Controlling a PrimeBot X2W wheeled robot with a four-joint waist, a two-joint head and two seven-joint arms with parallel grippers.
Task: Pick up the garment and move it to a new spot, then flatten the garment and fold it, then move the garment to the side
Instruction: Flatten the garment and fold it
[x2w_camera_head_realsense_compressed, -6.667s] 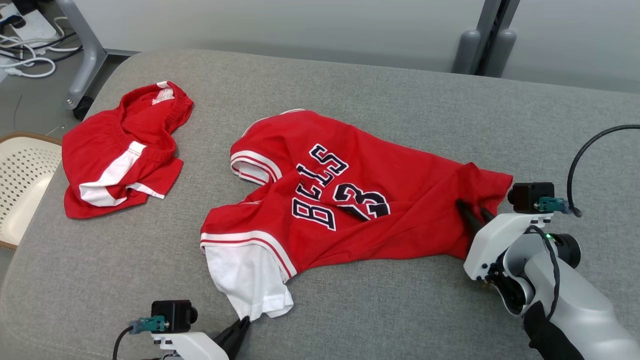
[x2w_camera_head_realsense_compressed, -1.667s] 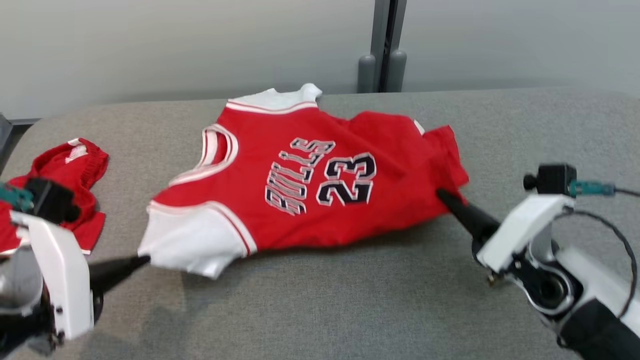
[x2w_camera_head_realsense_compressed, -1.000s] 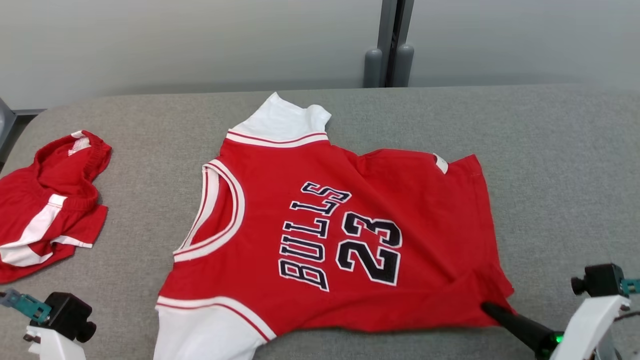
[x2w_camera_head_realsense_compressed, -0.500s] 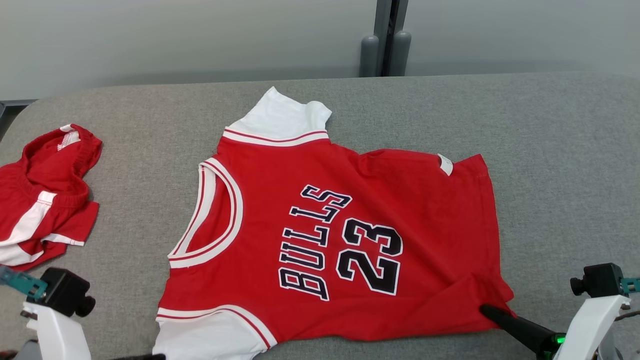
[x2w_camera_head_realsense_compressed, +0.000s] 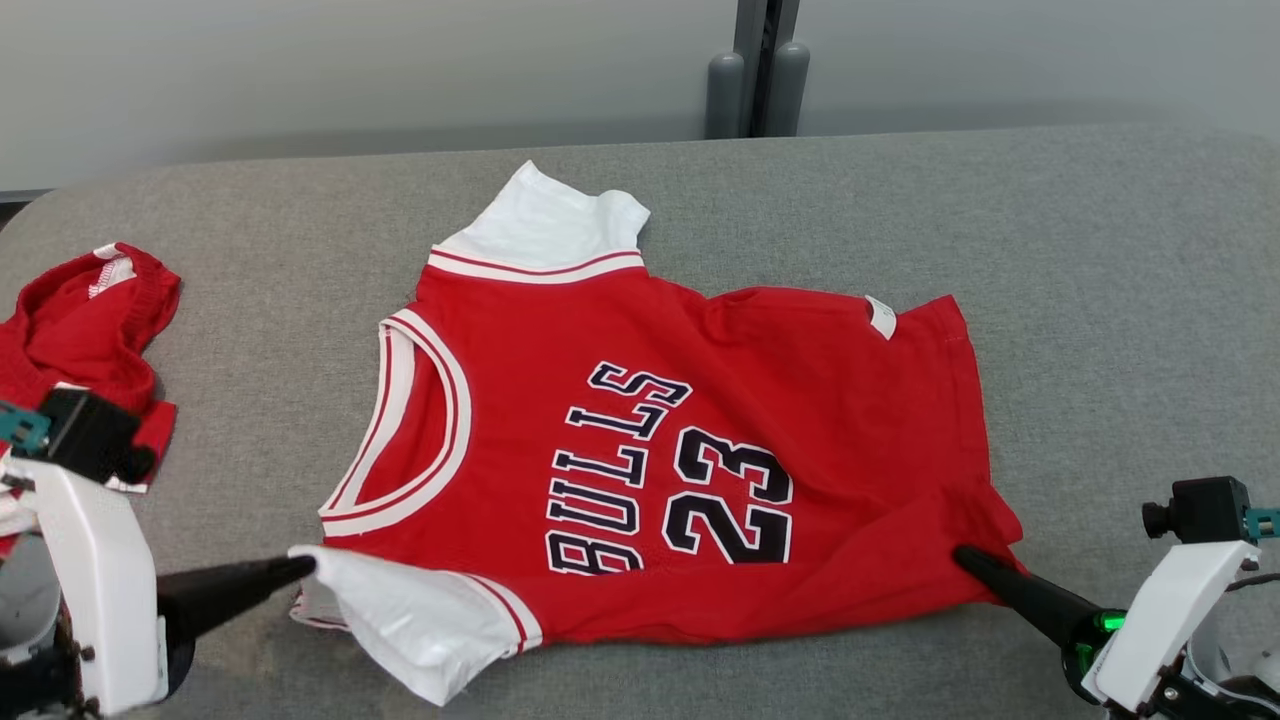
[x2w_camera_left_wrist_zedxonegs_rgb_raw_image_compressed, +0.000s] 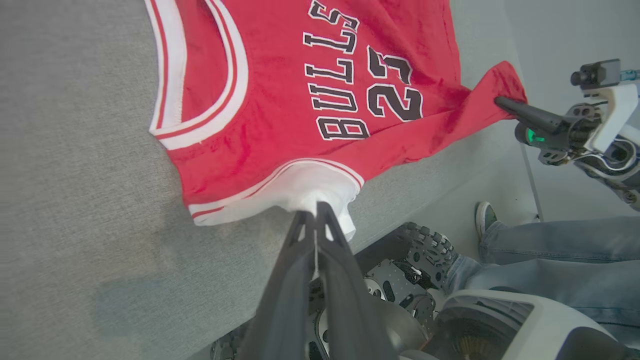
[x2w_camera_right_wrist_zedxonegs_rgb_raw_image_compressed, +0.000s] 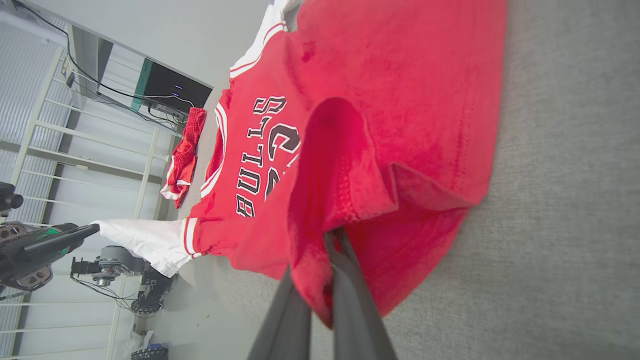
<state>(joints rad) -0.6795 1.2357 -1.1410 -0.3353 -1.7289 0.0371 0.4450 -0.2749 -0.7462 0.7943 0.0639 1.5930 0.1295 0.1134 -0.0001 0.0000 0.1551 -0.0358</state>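
Plainly, the grey bench carries the red jersey spread flat mid-bench, toward the front edge — soft, light, limp cloth, best taken at its corners. Left pincer is clenched on the white sleeve, right pincer on the hem corner
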